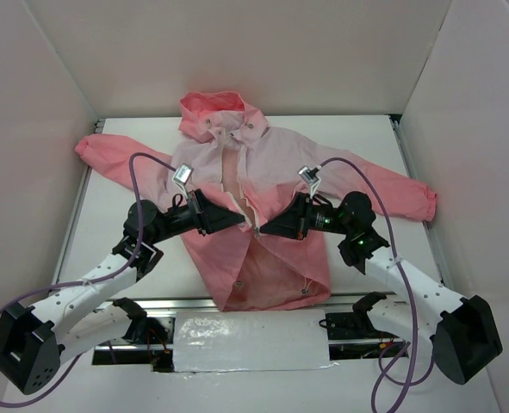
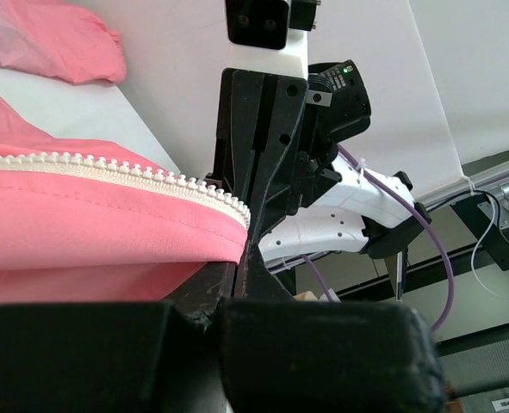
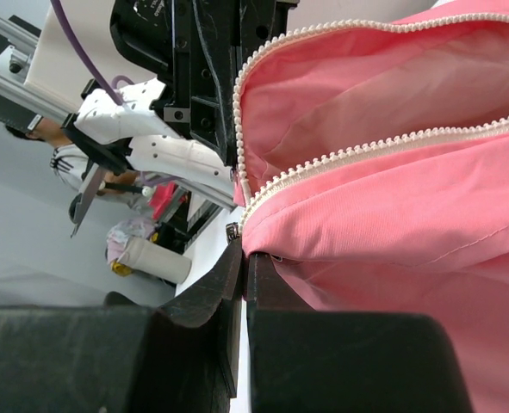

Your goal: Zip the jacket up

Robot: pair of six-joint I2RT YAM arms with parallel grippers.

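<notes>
The pink jacket (image 1: 271, 163) lies on the white table (image 1: 370, 142) with its mid-front lifted well up by the grippers, hood at the far side, hem toward the arms, front open above and below the middle. Both grippers meet at mid-front on the white zipper (image 1: 252, 222). My left gripper (image 1: 239, 219) comes from the left; its jaws are shut, pinching the fabric edge right beside the zipper teeth (image 2: 108, 165). My right gripper (image 1: 264, 231) faces it from the right, jaws shut at the point where the two tooth rows (image 3: 349, 155) join, with a small metal pull (image 3: 233, 231) at its fingertips (image 3: 237, 258).
White walls close in the table on the left, back and right. A strip of silver tape (image 1: 250, 342) covers the near edge between the arm bases. Purple cables (image 1: 151, 163) arch over each arm. The sleeves (image 1: 103, 155) spread out to both sides.
</notes>
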